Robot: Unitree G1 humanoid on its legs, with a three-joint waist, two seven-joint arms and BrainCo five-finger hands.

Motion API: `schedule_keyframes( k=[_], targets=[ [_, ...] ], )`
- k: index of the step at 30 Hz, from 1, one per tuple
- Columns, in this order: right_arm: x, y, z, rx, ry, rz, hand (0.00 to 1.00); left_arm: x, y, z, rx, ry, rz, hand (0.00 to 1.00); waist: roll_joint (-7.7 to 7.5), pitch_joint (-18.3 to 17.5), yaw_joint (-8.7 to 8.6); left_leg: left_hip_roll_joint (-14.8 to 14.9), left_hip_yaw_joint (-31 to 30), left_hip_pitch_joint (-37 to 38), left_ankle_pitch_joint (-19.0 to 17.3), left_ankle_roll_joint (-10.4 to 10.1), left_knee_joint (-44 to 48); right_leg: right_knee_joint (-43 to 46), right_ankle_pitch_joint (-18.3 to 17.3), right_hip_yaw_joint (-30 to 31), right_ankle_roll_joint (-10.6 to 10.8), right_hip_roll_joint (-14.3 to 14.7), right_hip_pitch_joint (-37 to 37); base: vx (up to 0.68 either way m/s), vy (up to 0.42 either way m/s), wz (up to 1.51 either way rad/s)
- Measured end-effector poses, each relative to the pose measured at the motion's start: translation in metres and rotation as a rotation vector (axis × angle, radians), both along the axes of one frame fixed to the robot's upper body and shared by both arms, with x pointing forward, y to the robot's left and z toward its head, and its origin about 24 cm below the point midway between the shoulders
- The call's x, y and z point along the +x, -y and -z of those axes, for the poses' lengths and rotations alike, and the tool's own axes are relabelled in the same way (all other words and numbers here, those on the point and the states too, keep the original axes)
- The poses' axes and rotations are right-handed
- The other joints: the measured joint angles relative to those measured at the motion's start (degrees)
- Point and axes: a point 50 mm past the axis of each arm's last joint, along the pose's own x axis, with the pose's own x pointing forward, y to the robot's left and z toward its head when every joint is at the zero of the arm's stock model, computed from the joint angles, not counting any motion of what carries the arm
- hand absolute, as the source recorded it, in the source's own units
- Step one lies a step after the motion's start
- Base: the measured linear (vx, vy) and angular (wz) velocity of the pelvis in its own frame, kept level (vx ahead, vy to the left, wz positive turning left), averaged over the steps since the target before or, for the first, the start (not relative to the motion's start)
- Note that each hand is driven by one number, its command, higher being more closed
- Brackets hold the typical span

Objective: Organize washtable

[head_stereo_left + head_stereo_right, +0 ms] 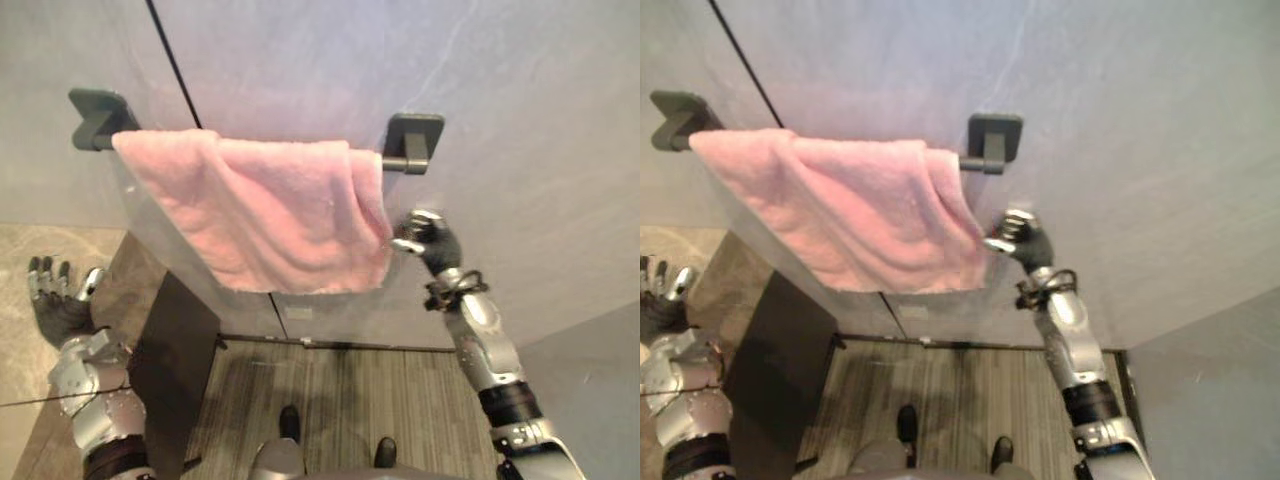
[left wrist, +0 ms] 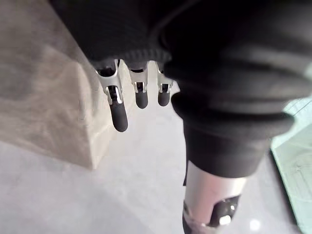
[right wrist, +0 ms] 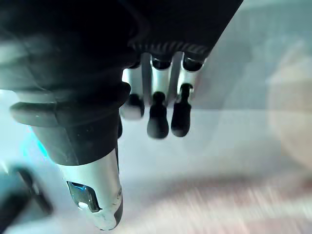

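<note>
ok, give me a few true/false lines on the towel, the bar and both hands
1. A pink towel hangs over the bar. True.
2. The left hand grips the towel. False: it is open, low at the left, well apart from the towel.
3. The right hand is at the towel's lower right edge. True.
4. The towel covers the whole bar. False: a bare stretch shows by the right mount.
</note>
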Motion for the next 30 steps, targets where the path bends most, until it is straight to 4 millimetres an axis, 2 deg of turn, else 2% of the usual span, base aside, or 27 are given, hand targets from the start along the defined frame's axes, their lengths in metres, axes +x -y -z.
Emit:
schedule_keyframes(
  k=[2,3,5,8,11,14,18,19,21,22,23,26,30],
  targets=[
    [-0.009,0.051,-0.009,0.025,0.028,0.238,0.00,-0.011,-0.007,-0.018,0.048,0.072,-0.054,0.00,0.64,-0.51,-0.49,-0.03,0.01,0.15,-0.01,0.00,-0.04,-0.05,-0.01,0.00,-0.01,-0.04,0.14,0.00,0.000,0.00],
    [-0.011,0.061,-0.012,0.025,0.036,0.281,0.00,-0.013,-0.009,-0.022,0.059,0.088,-0.067,0.00,0.82,-0.64,-0.71,-0.03,0.01,0.16,-0.01,0.00,-0.06,-0.09,-0.03,0.00,-0.04,-0.04,0.14,-0.03,0.009,0.00],
    [-0.025,0.095,-0.021,0.013,0.069,0.430,0.00,-0.023,-0.013,-0.037,0.100,0.148,-0.121,0.00,1.79,-1.90,-1.52,-0.01,-0.02,0.21,-0.02,-0.01,-0.20,-0.50,-0.22,-0.02,-0.36,-0.02,0.29,0.00,0.000,0.00],
    [-0.041,0.111,-0.030,0.017,0.118,0.517,0.00,-0.032,-0.016,-0.046,0.139,0.180,-0.160,0.00,2.84,-3.25,-2.42,0.09,0.14,0.70,-0.02,-0.01,-0.07,-0.90,-0.14,0.04,-0.26,0.10,0.86,0.01,0.000,-0.04],
    [-0.047,0.119,-0.035,0.031,0.141,0.567,0.00,-0.034,-0.013,-0.060,0.182,0.224,-0.165,0.00,3.11,-3.61,-3.21,0.20,0.16,1.23,-0.01,-0.02,-0.05,-1.22,0.07,0.03,-0.10,0.21,1.52,0.00,0.000,0.00],
    [-0.052,0.122,-0.045,0.039,0.187,0.608,0.00,-0.034,-0.007,-0.073,0.248,0.241,-0.160,0.00,3.05,-3.83,-3.14,0.15,0.18,1.50,-0.05,-0.04,-0.04,-1.56,0.08,0.03,-0.15,0.18,1.91,0.00,0.000,0.00],
    [-0.063,0.106,-0.083,0.012,0.399,0.551,0.00,-0.027,0.017,-0.103,0.374,0.323,-0.078,0.00,2.81,-4.60,-3.07,0.11,0.16,1.56,-0.03,-0.03,0.00,-1.56,0.15,0.03,-0.05,0.17,1.94,0.00,0.000,0.00],
    [-0.063,0.101,-0.087,0.007,0.425,0.526,0.00,-0.025,0.021,-0.108,0.394,0.339,-0.054,0.00,2.73,-4.72,-3.07,0.11,0.16,1.57,-0.03,-0.03,0.01,-1.55,0.16,0.04,-0.05,0.18,1.94,0.00,0.000,0.00],
    [-0.061,0.070,-0.102,-0.017,0.515,0.349,0.00,-0.016,0.044,-0.128,0.500,0.401,0.086,0.00,2.54,-5.05,-3.26,0.09,0.17,1.96,-0.03,-0.03,0.01,-1.48,0.16,0.15,-0.04,0.17,2.21,0.00,0.000,0.00],
    [-0.060,0.062,-0.103,-0.018,0.528,0.301,0.00,-0.013,0.050,-0.131,0.518,0.412,0.124,0.00,2.54,-5.05,-3.29,0.07,0.18,2.16,-0.04,-0.03,0.01,-1.46,0.16,0.21,-0.04,0.16,2.39,-0.01,0.013,-0.05],
    [-0.058,0.042,-0.107,-0.020,0.554,0.181,0.00,-0.006,0.065,-0.136,0.542,0.446,0.217,0.00,2.55,-5.09,-3.35,0.03,0.21,2.54,-0.06,-0.05,0.00,-1.38,0.15,0.33,-0.04,0.11,2.69,-0.01,0.011,-0.04],
    [-0.053,0.004,-0.111,-0.042,0.590,-0.045,0.00,0.003,0.089,-0.142,0.549,0.532,0.402,0.00,2.55,-5.12,-3.48,0.04,0.21,2.63,-0.24,-0.32,-0.02,-1.15,-0.04,0.35,-0.33,0.09,2.67,-0.03,0.010,0.00],
    [-0.052,-0.013,-0.120,-0.050,0.639,-0.163,0.00,0.000,0.095,-0.147,0.522,0.603,0.489,0.00,2.49,-5.21,-3.35,-0.01,0.19,2.77,-0.23,-0.31,-0.01,-0.90,-0.06,0.34,-0.37,0.04,2.67,-0.01,0.004,0.00]
  ],
)
